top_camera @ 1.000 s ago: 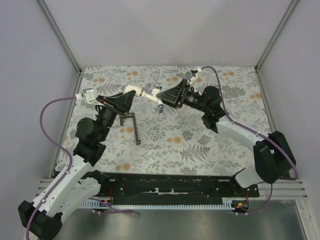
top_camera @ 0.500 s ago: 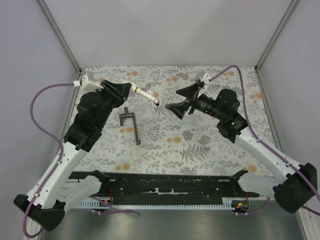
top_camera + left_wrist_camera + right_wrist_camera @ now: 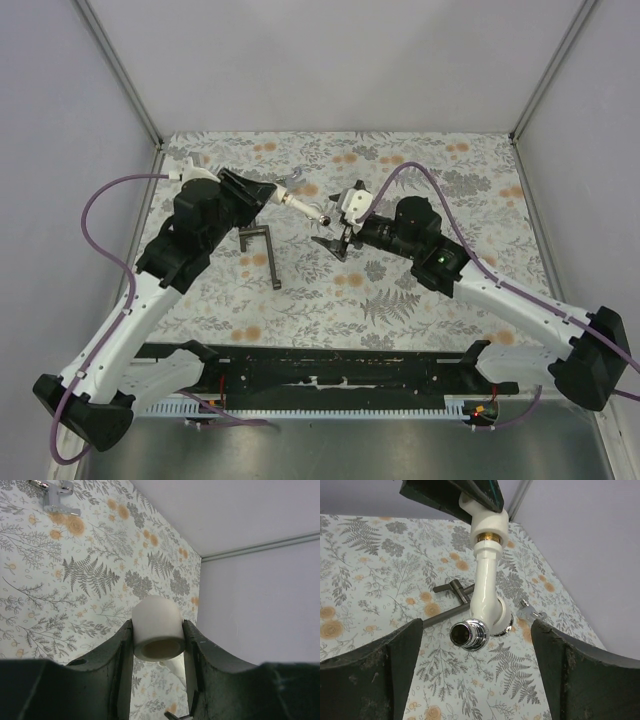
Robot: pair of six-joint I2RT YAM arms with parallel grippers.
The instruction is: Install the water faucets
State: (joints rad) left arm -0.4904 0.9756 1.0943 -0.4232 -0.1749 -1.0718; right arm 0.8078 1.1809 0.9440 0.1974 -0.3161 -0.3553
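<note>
Left gripper [image 3: 158,645] pinching the water faucet [image 3: 485,587] by its white socket, above the T-shaped tool [image 3: 262,248].
My right gripper [image 3: 477,675] is spread, right of that tool; spout looks threaded in, final tightening probably remains.

White chrome-tipped faucet [image 3: 486,587], aloft, tilted

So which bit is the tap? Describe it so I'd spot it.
Over the flowered table, look at its far half, left of centre, where the left gripper hangs. The tap is the white bent pipe sticking out of it, ending in a shiny chrome mouth; the tool nearby is dark and T-shaped, the small metal piece all silver.
</note>
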